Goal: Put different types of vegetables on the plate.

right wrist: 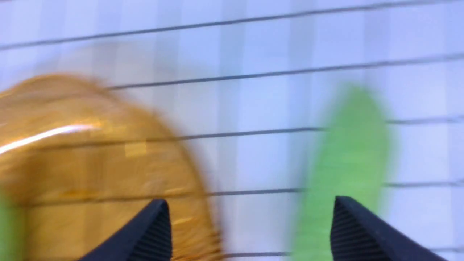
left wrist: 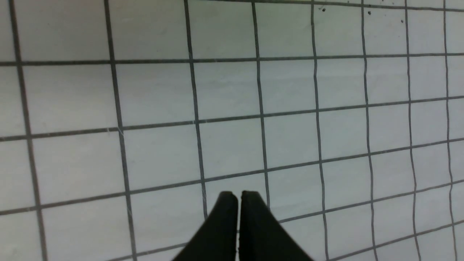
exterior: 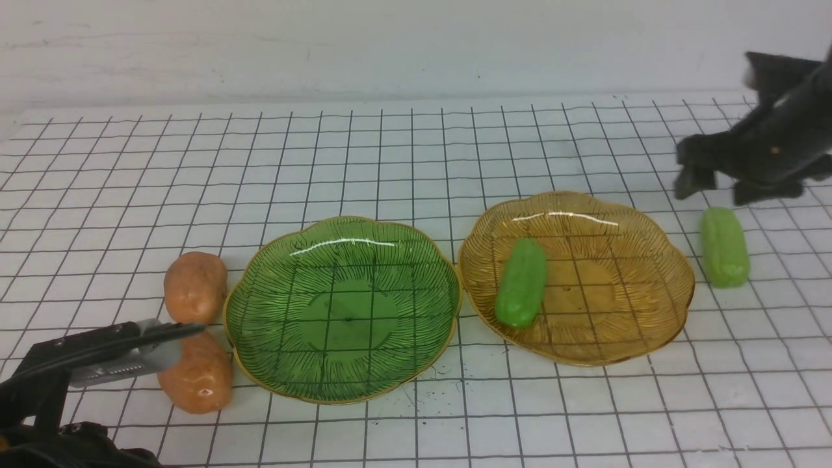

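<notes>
- A green, scallop-edged glass plate with a thin gold rim (exterior: 342, 311) sits left of centre on the white table cover ruled with a black grid (exterior: 416, 162). The grid lines show through its whole ribbed floor.
- Just to its right, rims almost touching, sits an amber glass plate of the same scalloped shape (exterior: 624, 286).
- One smooth, bright-green, stubby toy cucumber (exterior: 520, 282) lies in the amber plate on its left side, leaning a little against the sloping wall.
- The second green toy cucumber (exterior: 724, 247) lies on the grid just beyond the amber plate's right rim, not touching it.
- Two orange-brown oval toy potatoes lie on the grid beside the green plate's left rim, the farther potato (exterior: 195, 286) behind the nearer potato (exterior: 198, 377).
- The left gripper (exterior: 195, 329) is clenched with nothing in it. From the front it crosses over the two potatoes, while its own camera shows only grid under the closed tips (left wrist: 238, 197).
- The right gripper (exterior: 718, 190) hangs above the loose cucumber, jaws spread and holding nothing (right wrist: 250, 203). Its wrist picture is blurred.
</notes>
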You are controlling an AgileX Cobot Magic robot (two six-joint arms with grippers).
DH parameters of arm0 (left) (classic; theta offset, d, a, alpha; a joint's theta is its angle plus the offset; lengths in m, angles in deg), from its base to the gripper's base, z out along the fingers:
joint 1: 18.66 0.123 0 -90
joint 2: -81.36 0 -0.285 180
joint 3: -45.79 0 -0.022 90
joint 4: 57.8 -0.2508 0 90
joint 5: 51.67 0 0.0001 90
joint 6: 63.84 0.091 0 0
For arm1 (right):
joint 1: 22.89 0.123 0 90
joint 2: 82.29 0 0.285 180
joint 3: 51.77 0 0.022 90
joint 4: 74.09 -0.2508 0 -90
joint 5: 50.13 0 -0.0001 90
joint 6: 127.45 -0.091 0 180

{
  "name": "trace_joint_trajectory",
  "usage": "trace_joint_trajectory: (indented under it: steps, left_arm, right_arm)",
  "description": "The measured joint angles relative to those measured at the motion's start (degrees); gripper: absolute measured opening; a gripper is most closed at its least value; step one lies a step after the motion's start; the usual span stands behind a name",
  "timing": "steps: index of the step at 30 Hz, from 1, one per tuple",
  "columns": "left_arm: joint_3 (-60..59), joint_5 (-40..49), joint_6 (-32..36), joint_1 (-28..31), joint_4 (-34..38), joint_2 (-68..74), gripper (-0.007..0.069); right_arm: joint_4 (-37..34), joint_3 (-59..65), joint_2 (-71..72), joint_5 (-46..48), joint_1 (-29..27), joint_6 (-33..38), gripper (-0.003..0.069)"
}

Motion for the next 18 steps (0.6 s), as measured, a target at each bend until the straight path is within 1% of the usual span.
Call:
trace_joint_trajectory:
  steps: [1,4,11,18]
  left_arm:
    - [0.00,0.00,0.00,0.00,0.00,0.00,-0.0007]
    - [0.00,0.00,0.00,0.00,-0.05,0.00,-0.0007]
    - [0.00,0.00,0.11,0.00,-0.11,0.00,-0.0007]
    - [0.00,0.00,0.16,0.00,-0.22,0.00,-0.0007]
  right_arm:
    - [1.17,-0.06,-1.28,-0.10,-1.27,-2.10,0.0506]
    - [1.97,-0.06,-3.51,-0.29,-2.16,-3.44,0.0498]
    - [5.53,-0.06,-7.92,-2.12,-2.21,-3.81,0.0496]
    - [6.12,-0.06,-10.68,-3.23,-2.25,-3.87,0.0489]
